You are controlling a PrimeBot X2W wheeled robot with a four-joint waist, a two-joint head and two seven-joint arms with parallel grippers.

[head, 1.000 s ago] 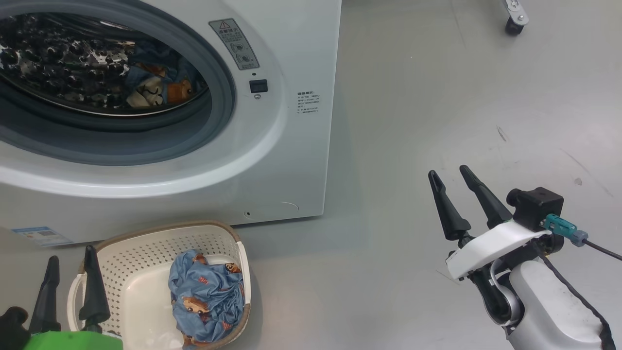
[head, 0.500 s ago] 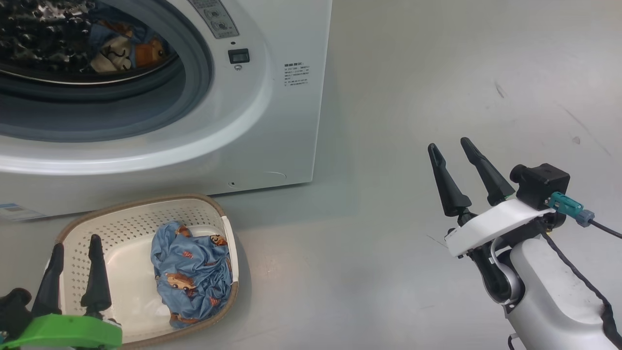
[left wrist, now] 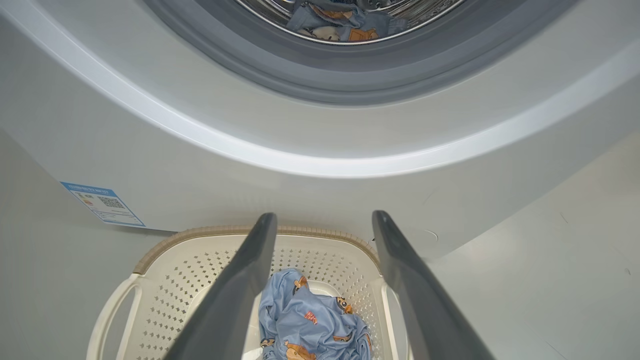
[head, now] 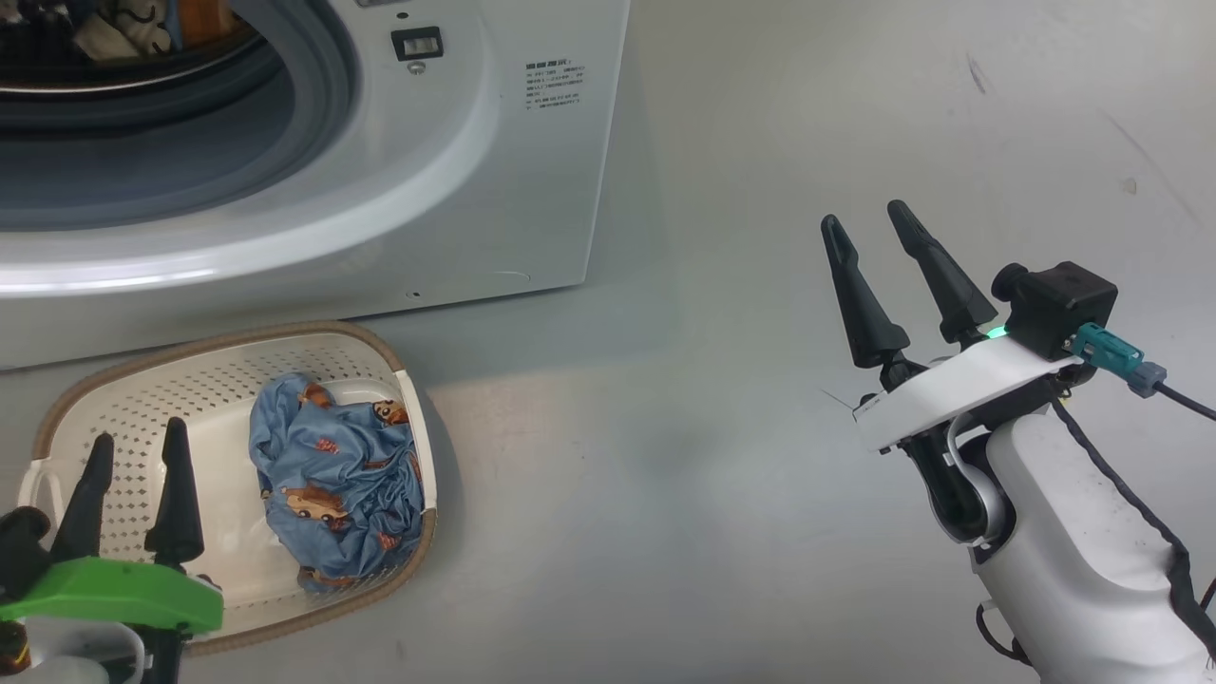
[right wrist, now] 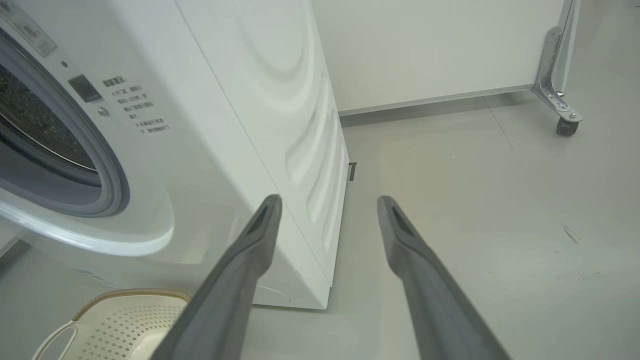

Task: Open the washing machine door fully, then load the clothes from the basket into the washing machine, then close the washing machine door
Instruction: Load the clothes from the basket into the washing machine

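Head view: camera dips; basket (head: 218,337) of clothes (head: 332,475) shows fuller at 8 o'clock. Left gripper (head: 138,435), right gripper (head: 864,217): jaws wide, empty. Pickup likely next.

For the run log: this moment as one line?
left gripper: open, above cream perforated basket | right gripper: open, over floor | blue printed garment: in basket | white washer: garments inside

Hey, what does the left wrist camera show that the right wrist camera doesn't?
Left wrist, not right: the blue printed clothes lying in the basket, more of them inside the drum, and the blue label sticker. Right wrist, not left: a ribbed white side panel, the back wall and a caster wheel. Both: the washing machine front with its grey gasket, the basket's rim and the grey floor.
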